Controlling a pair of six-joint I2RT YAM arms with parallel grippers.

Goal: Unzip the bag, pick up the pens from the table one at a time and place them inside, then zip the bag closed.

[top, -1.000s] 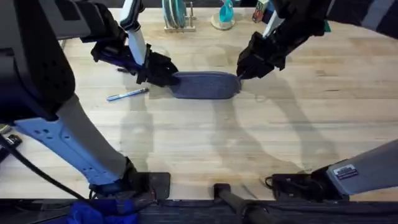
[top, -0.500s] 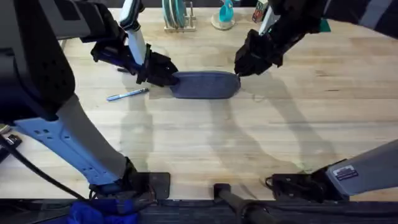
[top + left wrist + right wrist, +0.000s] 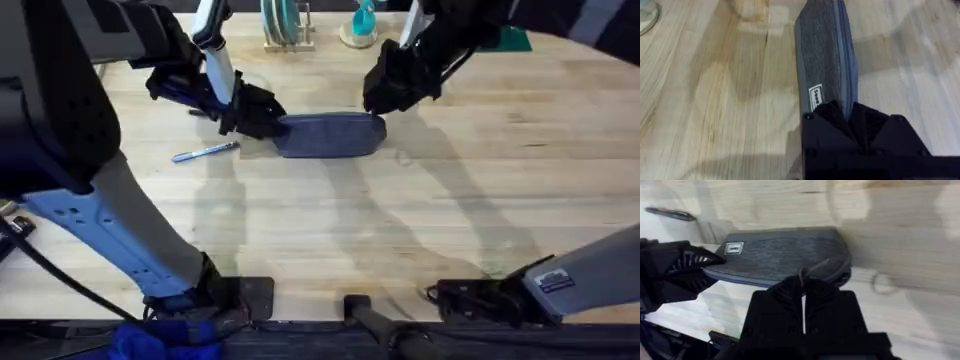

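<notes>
Jaws of the left gripper are clamped on the near-left end of the small grey-blue fabric pouch, pinning it by its tagged corner, as the left wrist view shows; jaws of the right gripper are closed together on what looks like the thin zipper pull cord at the pouch's right end, though the grip itself is partly hidden. The pouch lies flat on the light wooden butcher-block counter, between the two grippers, its long axis running left to right; a slim blue and silvery pen lies on the counter just beside the left gripper, apart from the pouch.

The pouch should be light and soft, likely to slide or bunch if pulled without an anchor, so holding one end while drawing the pull along the zipper line seems right; the pen is stiff, thin and smooth, best pinched across its middle.

Compared with a second ago, the right gripper has shifted up and leftward over the pouch's right end; the left gripper, the pouch and the pen have stayed put.
</notes>
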